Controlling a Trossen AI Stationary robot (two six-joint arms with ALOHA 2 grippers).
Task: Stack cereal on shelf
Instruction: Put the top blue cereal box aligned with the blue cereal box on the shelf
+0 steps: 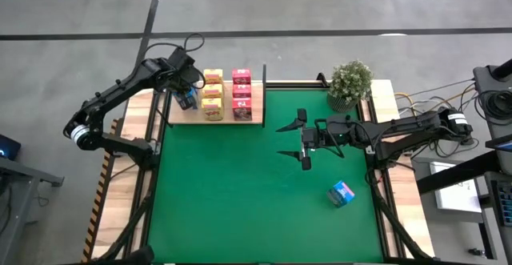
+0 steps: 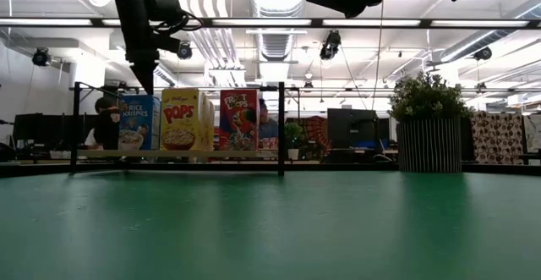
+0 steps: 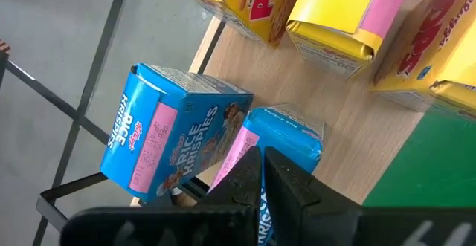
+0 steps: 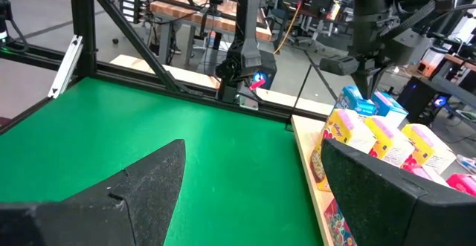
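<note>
left gripper (image 1: 186, 89): fingers pressed together above blue boxes (image 3: 178, 138) on shelf (image 1: 256, 114) | right gripper (image 1: 298, 142): spread wide, empty | last blue box (image 1: 342, 194): on green mat (image 1: 240, 209) | risk: left fingers bump the leaning blue box off the edge

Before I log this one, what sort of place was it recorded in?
Probably a robotics lab or workshop: exposed ceiling ducts, workbenches with monitors behind the table, and cables trailing beside the green mat.

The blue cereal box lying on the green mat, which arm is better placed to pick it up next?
Probably the right. Its gripper hangs open over the mat near the blue box, while the left gripper is shut, far off over the shelf.
</note>
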